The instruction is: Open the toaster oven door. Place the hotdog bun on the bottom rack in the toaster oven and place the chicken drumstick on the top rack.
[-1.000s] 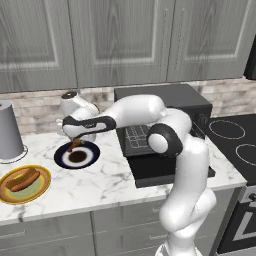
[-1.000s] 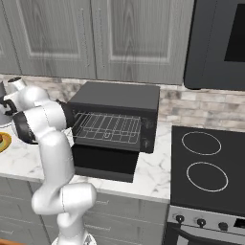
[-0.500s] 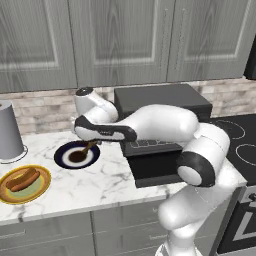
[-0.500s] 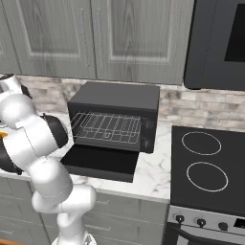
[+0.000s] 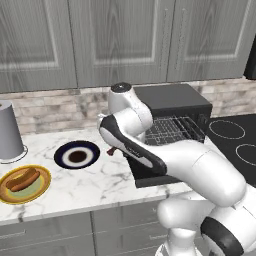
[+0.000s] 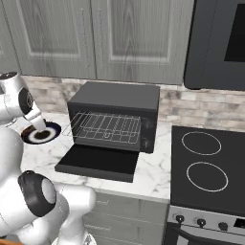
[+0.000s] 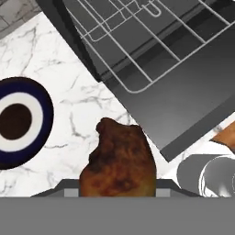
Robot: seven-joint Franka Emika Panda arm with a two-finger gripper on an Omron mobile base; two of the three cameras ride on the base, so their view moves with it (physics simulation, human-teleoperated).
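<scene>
My gripper is shut on the chicken drumstick, a glossy dark brown lump that hides the fingertips. In the left base view the gripper hangs low over the counter, just left of the toaster oven door. The door lies folded down flat in front of the black toaster oven. Silver wire shelving shows inside; I cannot tell the top rack from the bottom rack. The hotdog bun lies on a yellow plate at the counter's front left.
A dark blue and white plate with a brown centre sits left of the gripper. A grey paper towel roll stands at the far left. A black stovetop lies right of the oven. Grey cabinets hang above.
The arm has swung right from above the blue plate towards the open oven door, carrying the drumstick. The oven and plates have stayed put.
</scene>
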